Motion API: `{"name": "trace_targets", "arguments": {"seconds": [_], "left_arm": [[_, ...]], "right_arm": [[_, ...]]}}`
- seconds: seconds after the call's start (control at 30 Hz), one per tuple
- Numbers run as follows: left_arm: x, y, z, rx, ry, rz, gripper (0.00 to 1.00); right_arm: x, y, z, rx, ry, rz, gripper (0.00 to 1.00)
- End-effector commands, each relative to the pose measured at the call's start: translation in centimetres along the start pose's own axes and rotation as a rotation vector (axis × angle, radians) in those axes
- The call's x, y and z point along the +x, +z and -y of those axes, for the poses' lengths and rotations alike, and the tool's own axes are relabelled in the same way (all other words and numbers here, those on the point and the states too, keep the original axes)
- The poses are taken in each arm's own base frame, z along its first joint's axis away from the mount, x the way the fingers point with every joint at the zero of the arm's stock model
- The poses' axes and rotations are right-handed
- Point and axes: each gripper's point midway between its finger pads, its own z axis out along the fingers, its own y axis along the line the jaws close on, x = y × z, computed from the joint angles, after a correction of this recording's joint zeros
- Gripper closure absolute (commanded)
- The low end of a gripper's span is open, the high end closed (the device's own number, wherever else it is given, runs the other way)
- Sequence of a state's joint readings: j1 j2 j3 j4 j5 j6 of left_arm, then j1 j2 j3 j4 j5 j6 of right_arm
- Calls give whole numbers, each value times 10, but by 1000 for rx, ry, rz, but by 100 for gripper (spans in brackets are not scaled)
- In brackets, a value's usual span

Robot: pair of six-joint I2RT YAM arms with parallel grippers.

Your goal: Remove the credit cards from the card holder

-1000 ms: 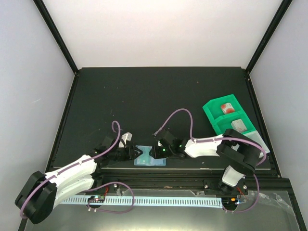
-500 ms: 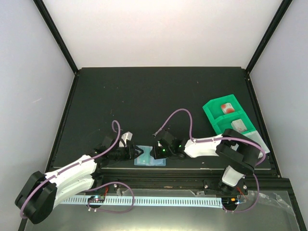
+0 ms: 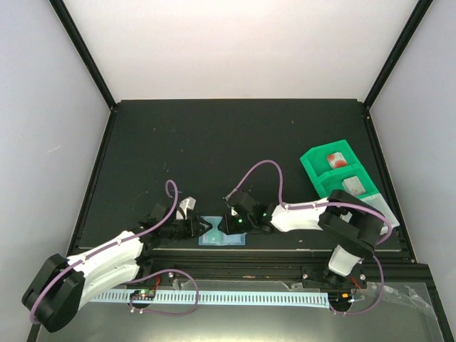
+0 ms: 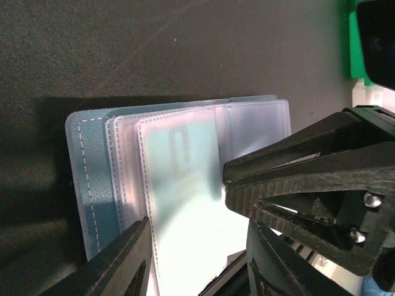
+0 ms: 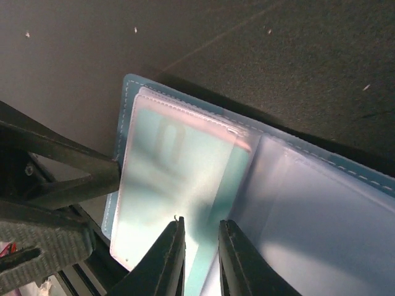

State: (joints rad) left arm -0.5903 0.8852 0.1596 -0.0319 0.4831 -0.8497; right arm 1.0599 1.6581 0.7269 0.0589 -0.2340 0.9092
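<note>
The light-blue card holder (image 3: 222,237) lies open near the table's front edge, between my two grippers. In the right wrist view the holder (image 5: 321,203) shows clear sleeves, and the teal card (image 5: 237,179) sits in the left sleeve with its right strip showing. My right gripper (image 5: 200,222) stands over that strip with its jaws a narrow gap apart, gripping nothing. My left gripper (image 4: 197,246) is partly open and straddles the sleeve holding the teal card (image 4: 185,160). The white card with a red blotch (image 3: 335,159) and the pale grey card (image 3: 353,186) lie in the green tray (image 3: 311,165).
The green compartment tray stands at the right side of the table. The black table edge and a rail run just below the holder. Purple cables loop above both wrists.
My right gripper has shifted slightly left over the holder. The left gripper and the holder have barely moved.
</note>
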Motion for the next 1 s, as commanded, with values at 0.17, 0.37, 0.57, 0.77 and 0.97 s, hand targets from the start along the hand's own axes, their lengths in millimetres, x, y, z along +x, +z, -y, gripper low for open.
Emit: {"name": "trace_targets", "arguments": {"seconds": [0.17,0.37,0.57,0.77,0.97], "left_arm": [[-2,0,5,21,14,9,55],[-2,-1,5,20,10,11,55],[-3,-1,5,16,9,19,57],[1,1,12,69,6,-6,63],[1,-2,25,134,-4,-11,65]], "right_arm": [[13,13,20,70,22,-53,88],[23,16,36,95,44,-58,93],[25,14,36,78,40,-48,97],[26,15,34,61,38,-50,97],[23,14,31,51,36,-40,96]]}}
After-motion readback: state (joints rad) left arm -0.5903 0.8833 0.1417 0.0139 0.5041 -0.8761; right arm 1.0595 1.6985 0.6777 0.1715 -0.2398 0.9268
